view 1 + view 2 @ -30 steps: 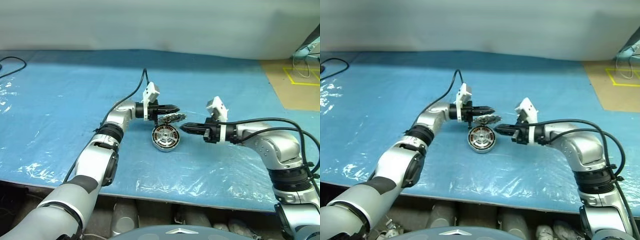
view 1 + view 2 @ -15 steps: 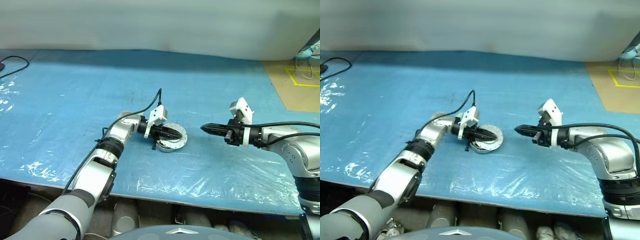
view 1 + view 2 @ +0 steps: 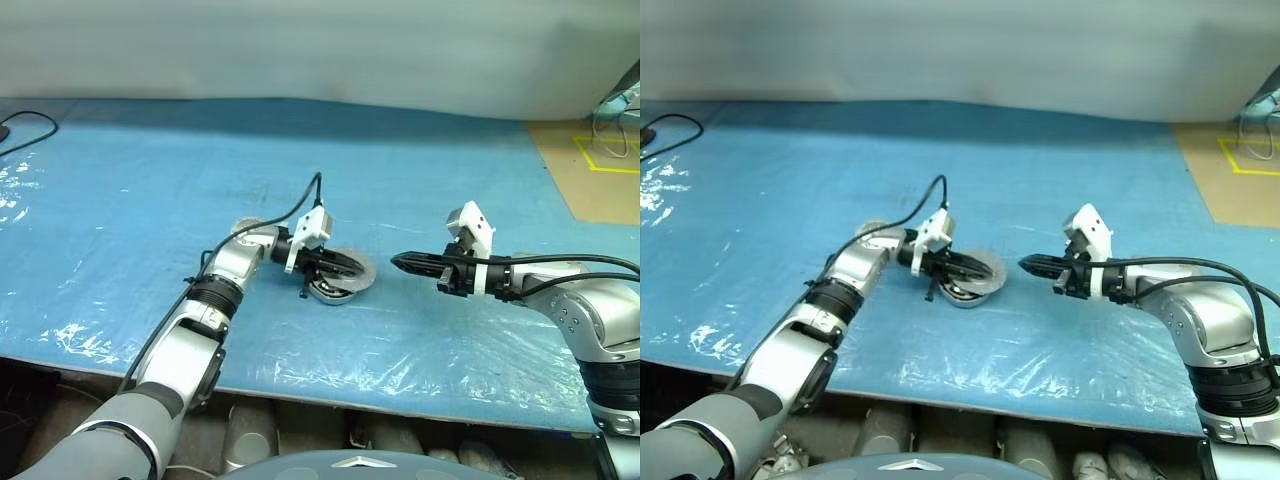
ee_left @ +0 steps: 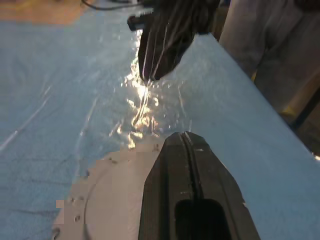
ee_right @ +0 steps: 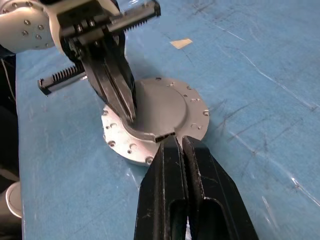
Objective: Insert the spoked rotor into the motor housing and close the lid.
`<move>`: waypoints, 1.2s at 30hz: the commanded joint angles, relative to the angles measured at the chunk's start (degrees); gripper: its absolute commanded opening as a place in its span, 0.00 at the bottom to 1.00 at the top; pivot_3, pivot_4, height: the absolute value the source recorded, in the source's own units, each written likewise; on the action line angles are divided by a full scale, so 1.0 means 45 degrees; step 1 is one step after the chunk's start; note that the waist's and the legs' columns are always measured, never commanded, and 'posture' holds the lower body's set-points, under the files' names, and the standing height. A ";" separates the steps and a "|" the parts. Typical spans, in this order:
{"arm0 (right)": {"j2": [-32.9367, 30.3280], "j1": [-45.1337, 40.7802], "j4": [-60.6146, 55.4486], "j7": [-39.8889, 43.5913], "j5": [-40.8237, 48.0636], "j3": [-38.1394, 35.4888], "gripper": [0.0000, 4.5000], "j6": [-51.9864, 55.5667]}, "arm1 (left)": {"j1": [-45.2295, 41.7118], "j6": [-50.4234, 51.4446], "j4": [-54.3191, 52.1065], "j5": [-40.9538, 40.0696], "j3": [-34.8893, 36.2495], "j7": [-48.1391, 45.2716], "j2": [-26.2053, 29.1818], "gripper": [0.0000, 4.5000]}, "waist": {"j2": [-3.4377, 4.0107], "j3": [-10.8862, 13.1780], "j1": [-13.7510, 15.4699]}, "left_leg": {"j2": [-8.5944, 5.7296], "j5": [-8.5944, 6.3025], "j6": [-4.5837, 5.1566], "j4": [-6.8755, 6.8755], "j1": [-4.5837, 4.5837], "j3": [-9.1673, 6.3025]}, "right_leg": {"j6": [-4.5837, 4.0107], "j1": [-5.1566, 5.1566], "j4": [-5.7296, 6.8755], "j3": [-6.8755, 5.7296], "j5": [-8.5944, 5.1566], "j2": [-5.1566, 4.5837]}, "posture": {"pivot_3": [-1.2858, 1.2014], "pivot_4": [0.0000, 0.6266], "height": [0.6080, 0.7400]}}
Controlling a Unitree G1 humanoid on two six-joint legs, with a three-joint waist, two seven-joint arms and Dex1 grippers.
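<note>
Right claw (image 3: 397,263) sits nearest along the desk's front side, fingers pressed together on nothing, tips aimed across toward the robot's left at the work. A strip of bare blue desk (image 3: 120,180) lies between those tips and the lid (image 5: 165,107), so this claw is near but apart from it. The lid is held off-centre and tilted over the motor housing (image 3: 330,293), smooth grey face up with small holes round its rim; the housing shows as a darker edge under the lid on the near side. The spoked rotor cannot be seen, so I judge it already inside under the lid, though that stays a guess. Left claw (image 3: 352,270) reaches in from the other side, fingers closed on the lid, laid low across the lid's top with the tips at or just above the far half of the disc. Left claw is plainly the nearer of the two. The disc is round, no long axis to speak of. Judgement: any final seating press falls to the left claw, straight down.
</note>
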 commanded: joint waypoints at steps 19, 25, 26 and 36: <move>0.1845 -0.2993 0.3017 0.2276 -0.2942 0.4089 0.99 -0.4255 | 0.7056 0.1859 -0.9373 -0.1666 0.1614 0.4117 0.3581 0.00 | 0.0039 0.0018 -0.0630 | 0.0003 0.0001 -0.0001 0.0017 -0.0046 0.0019 | -0.0028 -0.0044 0.0033 -0.0009 -0.0030 0.0008 | 0.52 0.24 1.00; 0.2670 -0.3459 0.4582 0.2128 -0.3933 0.4468 0.99 -0.4896 | 0.8381 0.0725 -0.8409 -0.1573 0.2265 0.4243 0.4071 0.00 | 0.0039 0.0017 -0.0751 | 0.0000 0.0000 -0.0001 0.0027 -0.0041 0.0023 | -0.0031 -0.0047 0.0041 -0.0007 -0.0029 0.0032 | 0.52 0.24 1.00; 0.2655 -0.3420 0.4603 0.2266 -0.4065 0.4585 0.99 -0.5015 | 0.8583 0.0525 -0.8304 -0.1577 0.2327 0.4246 0.4135 0.00 | 0.0039 0.0017 -0.0752 | 0.0003 0.0000 -0.0001 0.0030 -0.0040 0.0023 | -0.0031 -0.0047 0.0040 -0.0007 -0.0029 0.0035 | 0.52 0.24 1.00; 0.3009 -0.3351 0.5148 0.2771 -0.4651 0.4704 0.91 -0.5826 | 0.9564 -0.0925 -0.7627 -0.1486 0.2481 0.4643 0.4184 0.00 | 0.0037 0.0016 -0.0774 | 0.0011 -0.0015 0.0022 0.0059 0.0038 0.0023 | -0.0034 0.0028 0.0058 -0.0004 -0.0028 0.0031 | 0.52 0.24 1.00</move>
